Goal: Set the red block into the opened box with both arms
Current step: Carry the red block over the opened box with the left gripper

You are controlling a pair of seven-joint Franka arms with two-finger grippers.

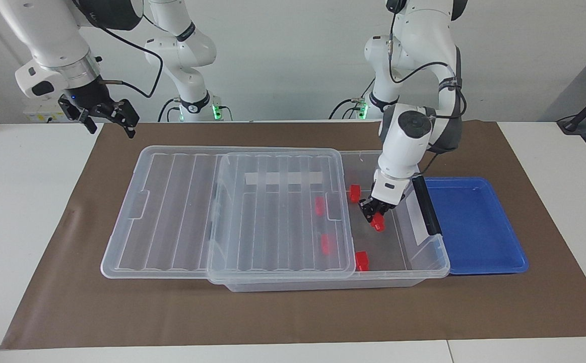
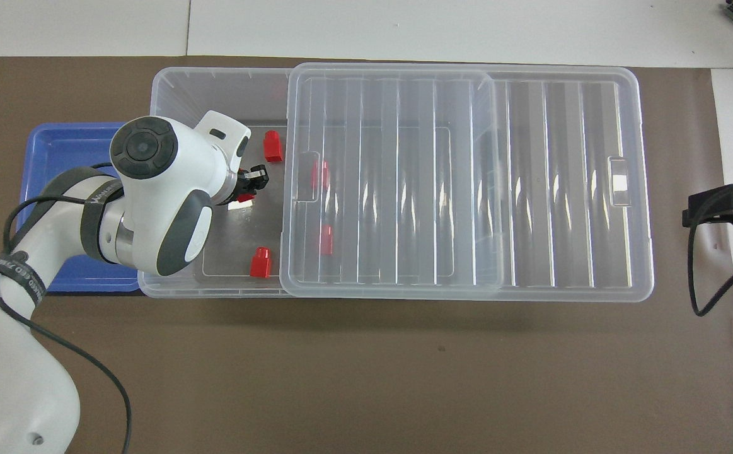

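My left gripper (image 1: 373, 215) is shut on a small red block (image 1: 377, 223), down inside the uncovered part of the clear box (image 1: 445, 263). From overhead, the arm's wrist hides most of that gripper (image 2: 254, 183), and only a sliver of the held block (image 2: 246, 198) shows. The ribbed lid (image 1: 272, 222) is slid toward the right arm's end and covers most of the box. Several more red blocks lie on the box floor, two in the open (image 1: 355, 193) (image 1: 362, 260) and two under the lid. My right gripper (image 1: 107, 117) waits open, raised over the mat's edge.
A blue tray (image 1: 479, 227) lies against the box's end wall toward the left arm's end, next to the black handle (image 1: 426, 204). Everything rests on a brown mat (image 1: 293, 312) on the white table. A black cable (image 2: 697, 277) hangs by the right gripper.
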